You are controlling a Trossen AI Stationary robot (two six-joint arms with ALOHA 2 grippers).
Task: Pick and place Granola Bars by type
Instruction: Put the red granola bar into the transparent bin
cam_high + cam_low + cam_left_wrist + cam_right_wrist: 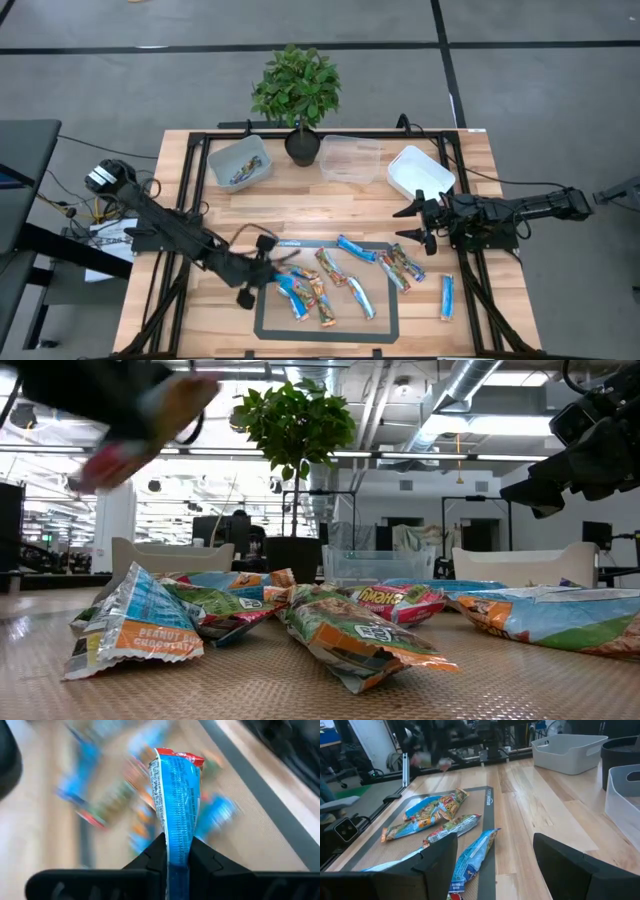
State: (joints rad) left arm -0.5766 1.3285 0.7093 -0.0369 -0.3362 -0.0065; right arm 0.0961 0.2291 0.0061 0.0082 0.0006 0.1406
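Three tubs stand along the far edge of the table: a grey tub toward the far left corner with a couple of bars already in it, a clear tub in the middle, and a white tub toward the far right corner. A potted plant sits between the grey and the clear tubs.

The granola bars lie scattered on a dark-edged mat near the front edge. I count about seven of them on the mat, blue-and-white ones mixed with orange-and-brown ones, some overlapping. One more blue bar lies alone off the mat's right edge, toward the front right corner.

The left gripper hangs over the mat's left side, its fingers pinched together on the end of a blue bar with a red tip, lifted clear of the pile. The right gripper hovers near the right edge of the table, just in front of the white tub, fingers spread apart and holding nothing.

A broad strip of bare wood runs between the tubs and the mat. The front left corner is bare too.
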